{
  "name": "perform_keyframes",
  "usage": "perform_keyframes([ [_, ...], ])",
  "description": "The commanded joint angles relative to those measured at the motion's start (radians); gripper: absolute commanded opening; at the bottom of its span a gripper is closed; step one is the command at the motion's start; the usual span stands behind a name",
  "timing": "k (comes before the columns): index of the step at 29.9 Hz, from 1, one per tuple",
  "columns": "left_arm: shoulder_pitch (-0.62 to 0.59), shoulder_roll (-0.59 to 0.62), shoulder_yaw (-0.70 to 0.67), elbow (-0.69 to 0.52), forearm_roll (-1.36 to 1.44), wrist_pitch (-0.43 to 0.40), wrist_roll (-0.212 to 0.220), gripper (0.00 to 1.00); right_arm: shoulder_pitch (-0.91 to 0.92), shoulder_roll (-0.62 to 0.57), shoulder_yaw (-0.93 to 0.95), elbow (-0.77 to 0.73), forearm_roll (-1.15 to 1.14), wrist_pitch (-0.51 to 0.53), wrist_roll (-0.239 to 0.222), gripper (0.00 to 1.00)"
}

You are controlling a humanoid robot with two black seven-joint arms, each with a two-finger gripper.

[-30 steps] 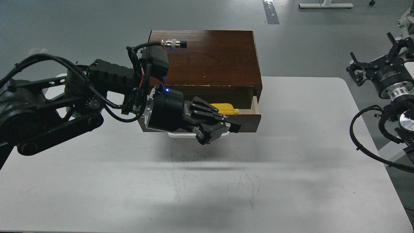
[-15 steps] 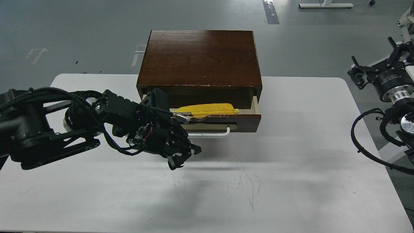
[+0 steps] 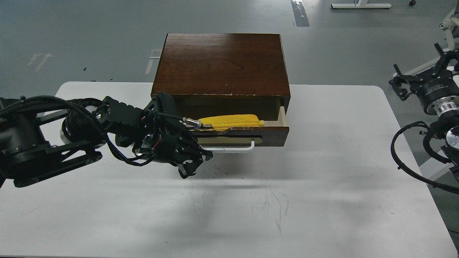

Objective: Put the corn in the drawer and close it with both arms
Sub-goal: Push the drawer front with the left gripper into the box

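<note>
The yellow corn (image 3: 233, 121) lies inside the open drawer (image 3: 272, 133) of the dark wooden cabinet (image 3: 222, 64). The drawer is pulled out a short way and its white handle (image 3: 233, 148) faces me. My left gripper (image 3: 196, 165) hangs just in front of the drawer's left end, fingers pointing down toward the table. It is open and holds nothing. My right gripper (image 3: 419, 70) is far off at the right edge, beyond the table, with its fingers spread and empty.
The white table (image 3: 322, 179) carries the cabinet at its back middle. My left arm's bulk (image 3: 43, 143) covers the table's left side. Cables of the right arm (image 3: 405, 157) hang past the table's right edge.
My left gripper has let go of the corn, drawn back out of the drawer and dropped low in front of its left end. The corn now lies fully in view. The right arm barely moved.
</note>
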Motion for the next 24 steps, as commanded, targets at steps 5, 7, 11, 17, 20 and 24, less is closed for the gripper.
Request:
perform_keyframes([
  [5,0.0,0.014,-0.002,0.015,-0.003,0.0,-0.001,0.0,0.001,0.0,-0.003,-0.001,-0.001,0.0,-0.001,1.0],
  [7,-0.001,0.007,-0.002,0.047,-0.005,0.0,-0.001,0.0,-0.001,0.0,-0.003,-0.001,-0.003,0.0,-0.001,1.0],
  [11,-0.003,-0.001,-0.003,0.075,-0.005,0.0,-0.001,0.0,0.001,0.0,-0.003,-0.001,-0.003,0.0,-0.001,1.0],
  [17,-0.011,-0.004,-0.009,0.097,-0.011,0.0,-0.001,0.0,0.001,0.0,-0.011,-0.001,-0.006,0.0,-0.001,1.0],
  [20,-0.014,-0.039,-0.011,0.159,-0.012,0.0,-0.001,0.0,0.001,0.0,-0.013,-0.003,-0.006,0.0,-0.001,1.0],
  [24,-0.014,-0.076,-0.011,0.236,-0.014,0.0,-0.003,0.0,0.001,0.002,-0.007,-0.015,-0.006,0.0,-0.001,1.0],
])
